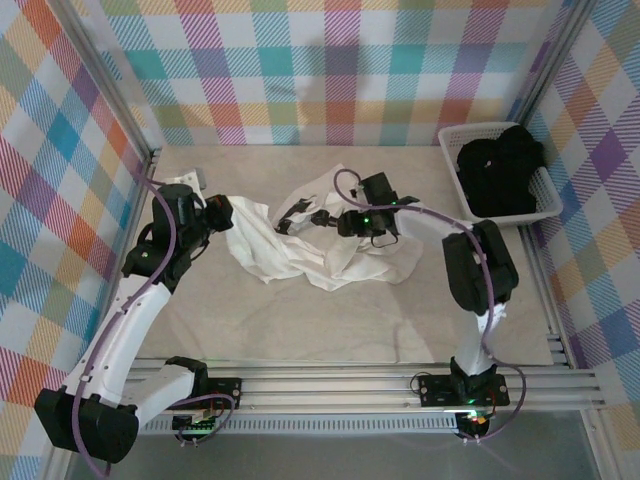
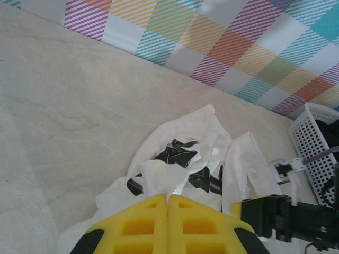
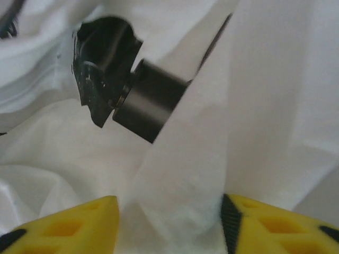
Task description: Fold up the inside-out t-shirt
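Top view: the inside-out t-shirt [image 1: 265,250] lies bunched mid-table and is drawn toward 9 o'clock. There the left gripper [image 1: 222,213] pinches its edge, apparently anchoring it for spreading. The right gripper [image 1: 350,227] rests on folds near the centre, with a white basket [image 1: 452,170] at 2 o'clock.

Left wrist: yellow fingers [image 2: 143,225] clench a tuck of cloth.

Right wrist: the jaws stand parted, and a strip of shirt between them is seemingly unclamped.
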### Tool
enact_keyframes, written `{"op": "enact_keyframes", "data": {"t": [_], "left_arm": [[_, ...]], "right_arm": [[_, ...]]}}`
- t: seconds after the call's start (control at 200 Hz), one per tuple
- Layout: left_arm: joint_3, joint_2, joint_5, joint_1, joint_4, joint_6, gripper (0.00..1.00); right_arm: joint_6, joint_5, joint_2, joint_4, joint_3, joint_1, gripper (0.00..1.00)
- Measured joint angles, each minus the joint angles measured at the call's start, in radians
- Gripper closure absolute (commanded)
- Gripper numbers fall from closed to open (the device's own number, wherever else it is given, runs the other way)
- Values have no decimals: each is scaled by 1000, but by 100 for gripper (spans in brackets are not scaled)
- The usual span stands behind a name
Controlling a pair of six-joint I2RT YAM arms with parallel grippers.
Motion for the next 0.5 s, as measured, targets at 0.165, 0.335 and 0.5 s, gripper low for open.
{"op": "enact_keyframes", "data": {"t": [0.165,0.335,0.5], "left_arm": [[0,5,-1,0,-2,-1,100],[7,4,-2,1,-22,-38,100],[96,3,11,25,-76,-83,100]], "right_arm": [[-3,29,26,-27,10,15,100],[-64,93,-151,-69,-47,-31,100],[-136,139,-484,-92,-53,-93,100]]}}
